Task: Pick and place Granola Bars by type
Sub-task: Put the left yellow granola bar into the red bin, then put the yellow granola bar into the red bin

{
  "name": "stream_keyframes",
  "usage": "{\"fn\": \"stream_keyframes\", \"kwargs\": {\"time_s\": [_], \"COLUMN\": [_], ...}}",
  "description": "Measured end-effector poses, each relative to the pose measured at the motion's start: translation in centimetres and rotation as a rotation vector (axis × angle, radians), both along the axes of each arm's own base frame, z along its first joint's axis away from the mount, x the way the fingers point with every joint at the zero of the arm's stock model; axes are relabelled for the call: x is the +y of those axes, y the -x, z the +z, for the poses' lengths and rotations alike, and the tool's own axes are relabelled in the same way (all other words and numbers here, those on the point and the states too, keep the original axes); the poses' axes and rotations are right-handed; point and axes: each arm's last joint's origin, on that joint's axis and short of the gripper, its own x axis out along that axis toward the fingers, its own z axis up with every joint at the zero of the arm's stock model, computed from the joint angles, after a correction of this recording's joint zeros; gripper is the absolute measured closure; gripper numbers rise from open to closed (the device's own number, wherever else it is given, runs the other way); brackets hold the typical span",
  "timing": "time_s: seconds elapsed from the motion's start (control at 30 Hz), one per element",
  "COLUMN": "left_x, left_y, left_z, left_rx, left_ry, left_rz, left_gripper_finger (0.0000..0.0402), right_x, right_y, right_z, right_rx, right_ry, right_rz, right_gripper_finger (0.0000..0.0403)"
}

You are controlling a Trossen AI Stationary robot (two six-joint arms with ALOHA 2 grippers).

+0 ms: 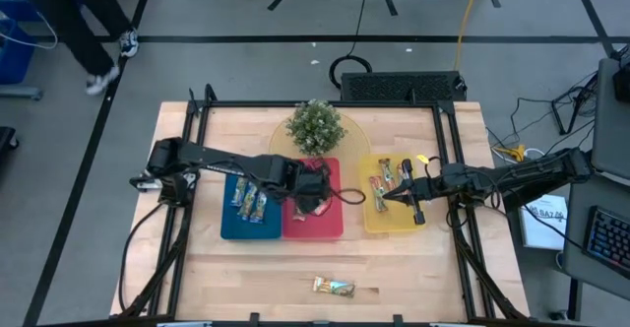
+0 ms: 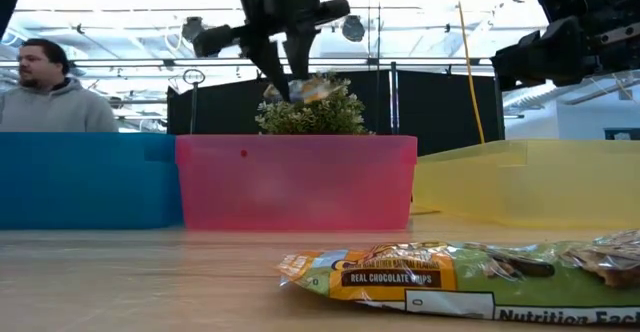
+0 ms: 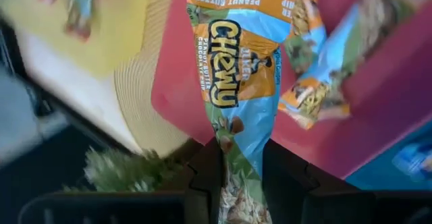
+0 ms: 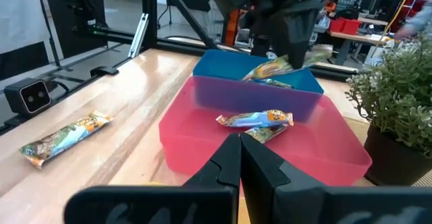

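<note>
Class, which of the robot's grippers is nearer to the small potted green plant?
Left. The left gripper hangs over the red tray, just in front of the plant; the right gripper sits over the yellow tray, farther off.

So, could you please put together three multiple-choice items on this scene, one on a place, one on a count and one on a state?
1. Where is the left tool?
A. above the red tray
B. above the yellow tray
C. down at the table's front edge

2. How many granola bars lie on the bare table, outside the trays?
A. none
B. one
C. four

3. What state is the right tool in?
A. shut and empty
B. wide open
C. shut on a bar

Answers:
1 A: the high view shows it over the red tray, holding a Chewy bar.
2 B: only one granola bar lies near the table's front edge.
3 A: its fingers meet with nothing between them, over the yellow tray.
</note>
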Motion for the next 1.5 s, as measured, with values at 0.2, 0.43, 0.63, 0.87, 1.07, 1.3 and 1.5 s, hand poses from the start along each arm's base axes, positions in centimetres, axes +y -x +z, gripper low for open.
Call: {"fn": "stream_keyframes", "kwargs": {"time_s": [0.2,0.43,0.63,0.87,1.07,1.3,1.5], "left_x": [-0.2,-1.6,-2.3,-3.6,-4.4,-5.0,-5.7], "left_y": [-0.5,-0.9,-1.1,-0.8,-0.7,-0.5,0.0], "left_z": [-2.0,-4.8,-6.2,-6.3,-6.3,-6.3,-4.9], "left_rx": [0.149,0.286,0.325,0.341,0.315,0.288,0.162], "left_ry": [-0.070,-0.092,-0.114,-0.127,-0.108,-0.110,-0.393], "left_rz": [-0.166,-0.244,-0.267,-0.294,-0.252,-0.203,-0.081], "left_gripper_finger": [0.0312,0.0312,0.0312,0.0312,0.0297,0.0222,0.0179], "right_x": [0.0,0.0,0.0,0.0,0.0,0.0,0.0], "right_y": [0.0,0.0,0.0,0.0,0.0,0.0,0.0], "right_z": [-0.1,-0.1,-0.1,-0.1,-0.1,-0.1,-0.1], "right_rx": [0.011,0.015,0.015,0.014,0.015,0.013,0.014], "right_ry": [0.001,0.000,-0.001,-0.001,-0.002,-0.002,-0.002], "right_rz": [0.000,0.000,-0.001,-0.001,-0.001,-0.001,-0.001], "right_gripper_finger": [0.0403,0.0403,0.0403,0.0403,0.0403,0.0403,0.0403]}}
